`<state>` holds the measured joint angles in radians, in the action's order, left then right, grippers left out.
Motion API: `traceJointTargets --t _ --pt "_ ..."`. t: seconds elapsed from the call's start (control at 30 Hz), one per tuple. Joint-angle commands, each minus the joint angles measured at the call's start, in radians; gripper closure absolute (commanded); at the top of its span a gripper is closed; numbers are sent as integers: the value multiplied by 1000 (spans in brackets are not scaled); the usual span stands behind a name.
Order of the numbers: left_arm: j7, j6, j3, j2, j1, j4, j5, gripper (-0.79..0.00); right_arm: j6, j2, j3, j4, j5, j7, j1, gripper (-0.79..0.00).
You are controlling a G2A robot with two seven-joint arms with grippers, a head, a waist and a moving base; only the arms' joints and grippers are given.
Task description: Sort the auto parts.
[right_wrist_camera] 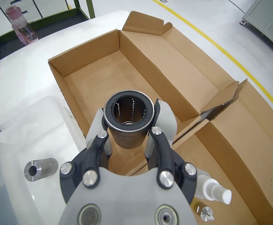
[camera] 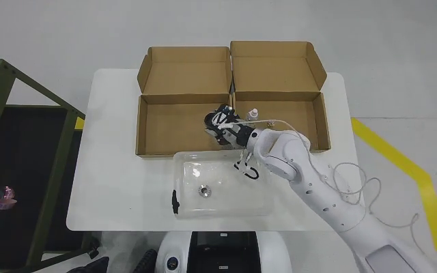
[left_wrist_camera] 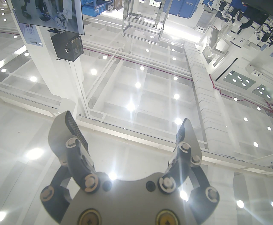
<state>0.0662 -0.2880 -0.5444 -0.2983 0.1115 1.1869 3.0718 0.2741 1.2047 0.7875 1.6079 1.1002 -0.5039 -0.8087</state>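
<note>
White rounded worktop (camera: pixel 109 170) on pale grey floor (camera: pixel 68 34). Yellow floor line (camera: pixel 399 153) runs to one side, dark green metal rack (camera: pixel 41 136) to the other, with a pink bottle (right_wrist_camera: pixel 21 27) on it. White gridded ceiling (left_wrist_camera: pixel 149 95) with round spotlights; hanging screen (left_wrist_camera: pixel 49 15) and black box (left_wrist_camera: pixel 67 46) on a pillar.

Bright even light, ceiling lamps (left_wrist_camera: pixel 130 107) flaring into glare, soft shadows

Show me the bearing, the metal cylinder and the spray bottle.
bearing (right_wrist_camera: pixel 128 138), right wrist view, outer wall.
metal cylinder (right_wrist_camera: pixel 45 168), right wrist view, curved side.
spray bottle (right_wrist_camera: pixel 210 188), right wrist view, white spray head.
</note>
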Motion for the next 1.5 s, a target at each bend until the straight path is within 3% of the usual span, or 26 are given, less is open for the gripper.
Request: traceJointTargets --t 0.0,0.27,0.6,0.8,1.07,1.4,1.47 --pt "0 0 0 0 0 0 0 -785 -10 7 -10 -14 4 -8 8 0" --pt "0 0 0 0 0 0 0 -785 -30 33 -51 -82 33 -24 34 0" --pt "0 0 0 0 0 0 0 -785 -41 58 -71 -135 69 -50 55 -89" --pt "0 0 0 0 0 0 0 -785 -36 69 -77 -148 91 -73 59 -160" --pt "0 0 0 0 0 0 0 -785 -18 80 -75 -156 110 -102 59 -314" --pt "0 0 0 0 0 0 0 -785 -1 93 -69 -168 118 -122 59 -400" --pt "0 0 0 0 0 0 0 -785 3 95 -66 -168 120 -126 58 -474"
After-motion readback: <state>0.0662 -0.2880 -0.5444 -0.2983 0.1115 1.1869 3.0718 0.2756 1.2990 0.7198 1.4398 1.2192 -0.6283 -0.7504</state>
